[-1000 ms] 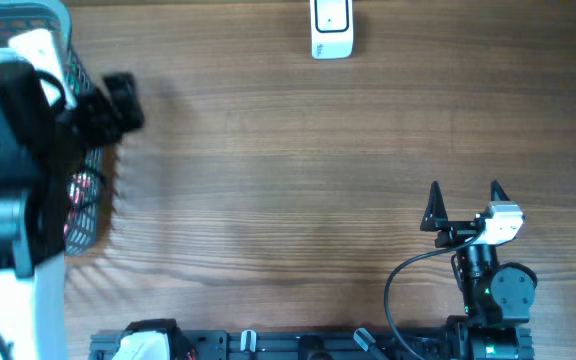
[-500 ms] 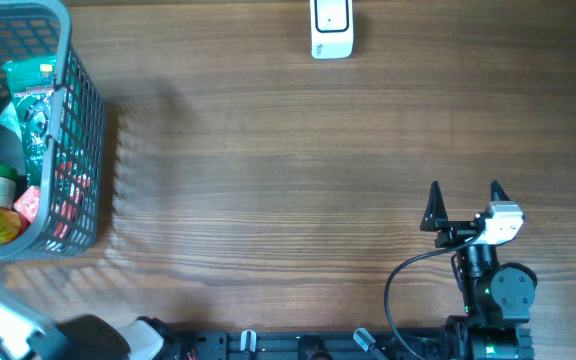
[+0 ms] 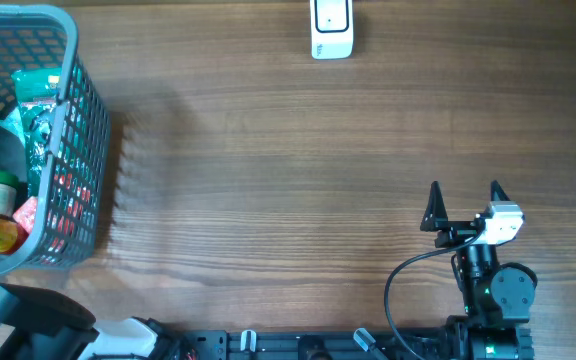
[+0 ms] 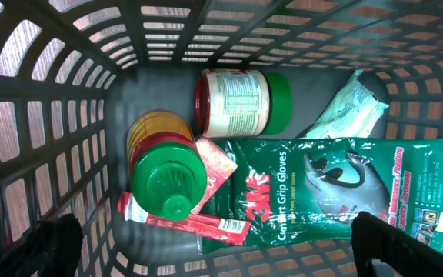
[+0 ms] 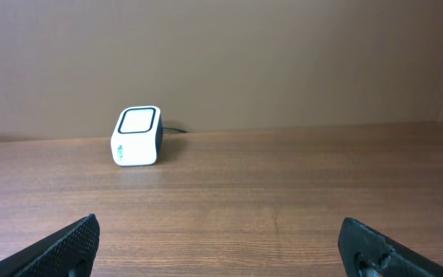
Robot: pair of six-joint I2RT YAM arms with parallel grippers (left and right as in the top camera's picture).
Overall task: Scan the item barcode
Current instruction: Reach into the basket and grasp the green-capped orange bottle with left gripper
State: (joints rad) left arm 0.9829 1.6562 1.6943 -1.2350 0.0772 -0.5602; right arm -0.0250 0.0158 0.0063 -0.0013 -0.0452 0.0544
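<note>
Both spread wide: left gripper (image 4: 229, 250) above the basket (image 4: 52, 115), right gripper (image 3: 465, 193) near the table (image 3: 268, 180) edge.

Black left arm (image 3: 28, 318) is off the grey plastic mesh basket (image 3: 86, 150) and now hangs above the table's bottom-left edge. This uncovers the contents from overhead, e.g. the green glove pack (image 3: 36, 110). Basket has nudged slightly right and down in the last half second.

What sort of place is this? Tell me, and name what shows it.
Probably a mock shop checkout on a wooden table: a white barcode scanner stands at the far edge, and a grey shopping basket holds goods such as a green-lidded jar and a pack of 3M grip gloves.
</note>
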